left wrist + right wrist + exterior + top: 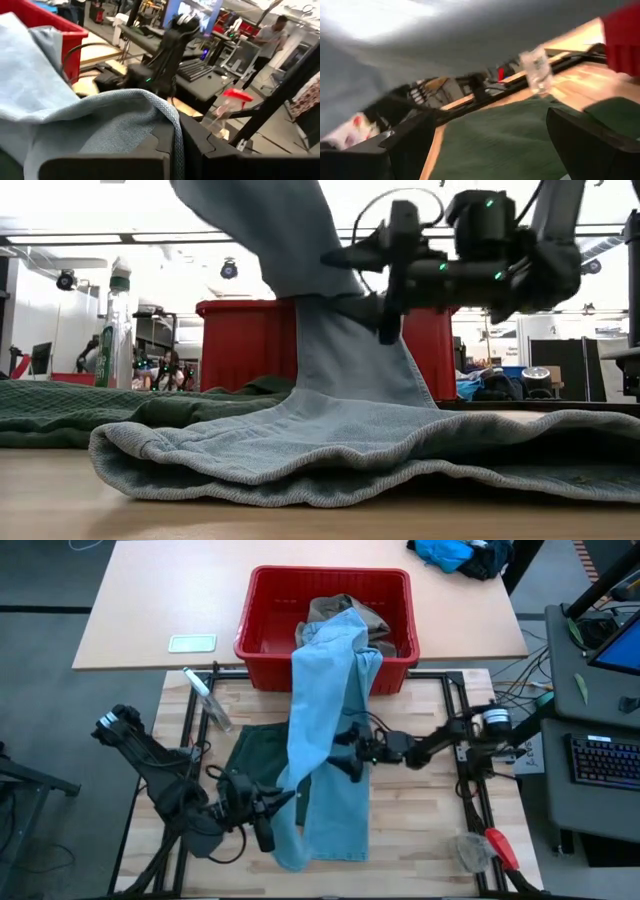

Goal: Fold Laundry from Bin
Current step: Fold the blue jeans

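Two garments on wood counter [420,840] near red bin [328,632]: trousers [325,740] pinched in left gripper [268,823]; right gripper [345,752] agape, empty.

The trousers [325,710] were soft light blue denim with a fine woven grain and a corded hem, matt throughout. The shorts [258,752] looked like dark green cloth, nubbly and dull. The bin [262,620] was bright red plastic, smooth with a slight sheen. The near table [420,830] showed pale wood planks with visible grain; the far table [150,600] was a smooth, flat tan board. The bottle [208,698] was clear, glossy plastic. Both arms looked matt black.
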Tool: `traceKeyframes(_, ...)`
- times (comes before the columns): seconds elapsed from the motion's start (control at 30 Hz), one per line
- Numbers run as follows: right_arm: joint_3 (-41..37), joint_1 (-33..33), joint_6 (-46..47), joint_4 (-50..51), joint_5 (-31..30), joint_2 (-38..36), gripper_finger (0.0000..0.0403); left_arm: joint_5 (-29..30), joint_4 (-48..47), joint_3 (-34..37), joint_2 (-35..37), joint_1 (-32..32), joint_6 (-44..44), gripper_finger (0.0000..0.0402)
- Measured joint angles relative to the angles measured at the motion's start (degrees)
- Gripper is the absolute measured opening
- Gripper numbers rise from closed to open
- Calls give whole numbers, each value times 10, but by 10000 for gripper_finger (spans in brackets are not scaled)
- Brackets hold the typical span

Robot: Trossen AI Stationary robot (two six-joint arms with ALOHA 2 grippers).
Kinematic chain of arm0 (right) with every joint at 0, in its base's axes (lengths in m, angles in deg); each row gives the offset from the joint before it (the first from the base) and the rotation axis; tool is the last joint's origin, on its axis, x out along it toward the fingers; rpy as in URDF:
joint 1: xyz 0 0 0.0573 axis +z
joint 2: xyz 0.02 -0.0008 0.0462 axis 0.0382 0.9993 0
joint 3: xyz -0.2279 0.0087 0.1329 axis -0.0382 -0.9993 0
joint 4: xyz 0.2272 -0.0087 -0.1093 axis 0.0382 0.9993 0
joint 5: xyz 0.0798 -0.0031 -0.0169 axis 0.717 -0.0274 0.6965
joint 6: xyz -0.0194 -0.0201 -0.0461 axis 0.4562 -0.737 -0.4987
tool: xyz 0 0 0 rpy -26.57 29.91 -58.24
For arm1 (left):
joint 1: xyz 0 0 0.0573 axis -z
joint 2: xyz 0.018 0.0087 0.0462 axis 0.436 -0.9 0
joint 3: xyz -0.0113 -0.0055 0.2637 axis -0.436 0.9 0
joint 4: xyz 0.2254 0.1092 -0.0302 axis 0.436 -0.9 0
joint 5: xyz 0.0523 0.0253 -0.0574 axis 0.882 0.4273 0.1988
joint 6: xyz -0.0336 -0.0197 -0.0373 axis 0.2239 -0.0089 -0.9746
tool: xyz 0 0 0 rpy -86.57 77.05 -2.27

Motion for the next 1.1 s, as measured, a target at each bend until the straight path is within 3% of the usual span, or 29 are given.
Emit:
traceKeyframes(0.27, 81, -26, 31, -106, 47, 76, 364, 0, -1, -49, -15, 7, 45, 0)
traceKeyframes(0.57, 176, -31, 17, -109, 170, 82, 364, 0, -3, -62, -26, 12, 47, 0)
traceKeyframes(0.73, 180, -23, 22, -119, 195, 76, 352, 1, -3, -62, -26, 18, 44, 0)
traceKeyframes(0.87, 156, -10, 21, -122, 196, 67, 286, 15, -5, -62, -26, 24, 45, 0)
traceKeyframes(1.1, 101, 22, 26, -121, 196, 30, 95, 23, -38, -62, -26, 28, 42, 0)
